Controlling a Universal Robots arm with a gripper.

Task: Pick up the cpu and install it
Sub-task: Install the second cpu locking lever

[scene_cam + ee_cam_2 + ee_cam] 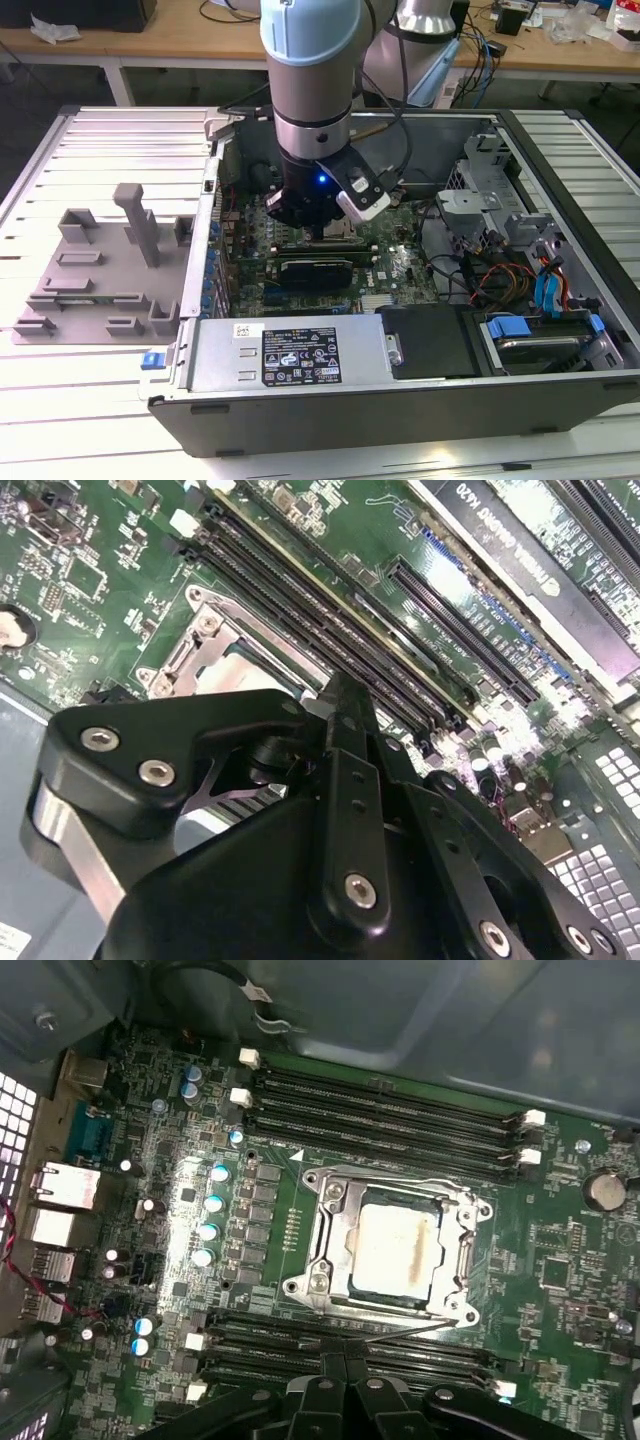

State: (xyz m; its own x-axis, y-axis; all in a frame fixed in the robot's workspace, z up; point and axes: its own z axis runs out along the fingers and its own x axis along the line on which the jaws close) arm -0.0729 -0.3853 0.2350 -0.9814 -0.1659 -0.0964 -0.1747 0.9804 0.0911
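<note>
Over the motherboard (180, 1220) inside the open computer case (300, 380) I am hovering, my gripper (345, 1372) pressed together and holding nothing, while the cpu (398, 1247) is sitting in its socket frame (325, 1245).

Even overhead room light fills the exterior view, and the pale slatted table (110, 420) blows out toward white at the near edge. Inside the computer case (560, 240) it is darker, the arm casting shade over the motherboard (385, 275); a small blue light (320, 180) glows on the arm's dark wrist. In the first wrist view a bright patch falls on the capacitors (212, 1215) and the cpu (395, 1248) shows pale with a warm, blotchy sheen, while the corners sink into dimness. In the second wrist view the gripper (335, 810) is dark, close and soft, with glints on its screws (100, 739), and the board beyond is sharper.
</note>
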